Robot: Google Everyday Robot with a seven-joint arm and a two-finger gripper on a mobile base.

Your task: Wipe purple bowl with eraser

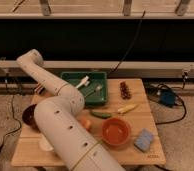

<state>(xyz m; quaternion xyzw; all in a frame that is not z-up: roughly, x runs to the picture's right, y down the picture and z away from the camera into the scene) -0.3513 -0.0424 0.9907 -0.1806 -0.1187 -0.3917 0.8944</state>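
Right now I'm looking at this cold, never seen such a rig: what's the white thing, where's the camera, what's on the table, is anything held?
The big white jointed shape is the robot's one arm, coming up from the bottom edge and bending at an elbow upper left. There is one camera view, looking down over the arm; where it is mounted is unknown. The gripper seems to sit under the forearm at the table's back left, mostly hidden, so I can't tell if it holds anything. On the wooden table: purple bowl at left, half behind the arm; green tray with white utensils; a dark reddish bunch, probably grapes; orange bowl; light blue sponge.
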